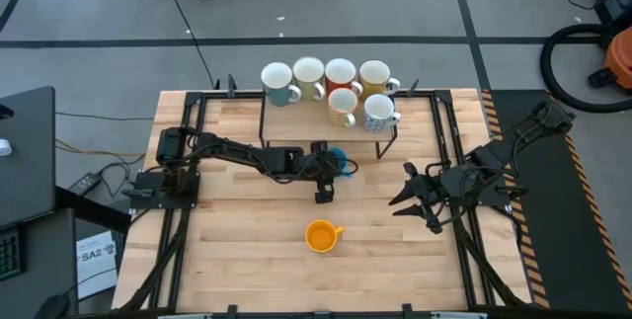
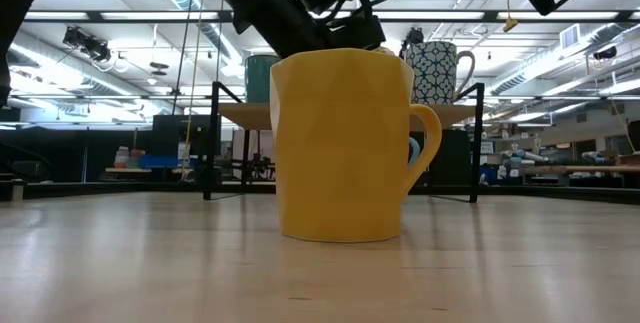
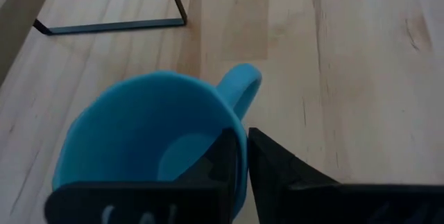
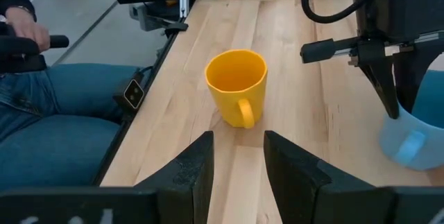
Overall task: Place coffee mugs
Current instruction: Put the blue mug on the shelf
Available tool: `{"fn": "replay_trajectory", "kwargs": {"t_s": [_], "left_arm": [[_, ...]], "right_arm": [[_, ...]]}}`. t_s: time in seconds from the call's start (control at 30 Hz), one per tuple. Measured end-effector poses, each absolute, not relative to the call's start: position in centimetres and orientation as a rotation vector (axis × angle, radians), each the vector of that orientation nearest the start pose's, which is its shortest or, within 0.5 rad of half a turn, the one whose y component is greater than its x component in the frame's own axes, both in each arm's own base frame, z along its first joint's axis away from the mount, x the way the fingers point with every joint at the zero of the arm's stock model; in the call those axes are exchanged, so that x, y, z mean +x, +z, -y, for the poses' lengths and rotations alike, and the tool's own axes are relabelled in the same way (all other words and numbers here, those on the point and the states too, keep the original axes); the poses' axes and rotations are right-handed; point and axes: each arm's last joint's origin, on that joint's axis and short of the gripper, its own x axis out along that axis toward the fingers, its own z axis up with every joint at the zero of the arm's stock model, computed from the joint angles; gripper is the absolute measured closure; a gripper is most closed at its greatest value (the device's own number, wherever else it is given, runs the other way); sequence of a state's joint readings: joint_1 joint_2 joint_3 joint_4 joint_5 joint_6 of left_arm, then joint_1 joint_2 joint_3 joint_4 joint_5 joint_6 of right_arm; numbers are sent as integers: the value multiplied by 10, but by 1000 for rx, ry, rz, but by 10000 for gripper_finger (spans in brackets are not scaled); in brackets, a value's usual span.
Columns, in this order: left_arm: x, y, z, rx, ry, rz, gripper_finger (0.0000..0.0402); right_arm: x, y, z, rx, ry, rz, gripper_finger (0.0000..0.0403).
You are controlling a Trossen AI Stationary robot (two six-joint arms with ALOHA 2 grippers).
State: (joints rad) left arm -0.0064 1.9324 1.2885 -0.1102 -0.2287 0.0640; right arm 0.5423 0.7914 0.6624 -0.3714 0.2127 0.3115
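A blue coffee mug [image 3: 146, 134] stands upright mid-table, handle [image 3: 243, 89] turned away from my left arm. My left gripper [image 3: 239, 175] is shut on it; the high view shows both [image 1: 328, 169] at the table's middle. A yellow mug [image 1: 322, 235] stands alone nearer the front edge, filling the low view [image 2: 345, 143]. My right gripper [image 4: 237, 156] waits open to the right, pointing at the yellow mug [image 4: 237, 85] without touching it. Several more mugs [image 1: 336, 87] stand on a raised rack at the far edge. My left gripper pinches the blue mug's wall at the rim [image 3: 241, 144], just beside the handle's root. One finger [image 3: 220, 165] is inside the cup and the other [image 3: 277, 172] is outside. The fingers slant down from the table's left. The mug sits upright with its base on the table.
The rack [image 1: 296, 112] on black metal legs spans the far middle of the table. A black frame [image 1: 449, 141] runs along the table's edges. In the right wrist view, a seated person's legs [image 4: 62, 106] and hand [image 4: 21, 23] show beside the table's edge.
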Motion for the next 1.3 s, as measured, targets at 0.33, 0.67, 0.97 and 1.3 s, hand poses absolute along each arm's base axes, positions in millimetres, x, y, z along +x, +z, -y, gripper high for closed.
{"fn": "replay_trajectory", "kwargs": {"t_s": [0.33, 0.67, 0.97, 1.3], "left_arm": [[426, 212, 13, 161, 151, -727, 371], [431, 260, 34, 158, 119, -780, 372], [430, 309, 48, 140, 97, -765, 372], [422, 346, 41, 134, 146, -784, 372]], "right_arm": [[148, 273, -82, 118, 246, -511, 270], [148, 273, -82, 118, 246, -510, 270], [148, 273, -82, 118, 245, -510, 270], [148, 274, -82, 119, 246, -508, 270]]}}
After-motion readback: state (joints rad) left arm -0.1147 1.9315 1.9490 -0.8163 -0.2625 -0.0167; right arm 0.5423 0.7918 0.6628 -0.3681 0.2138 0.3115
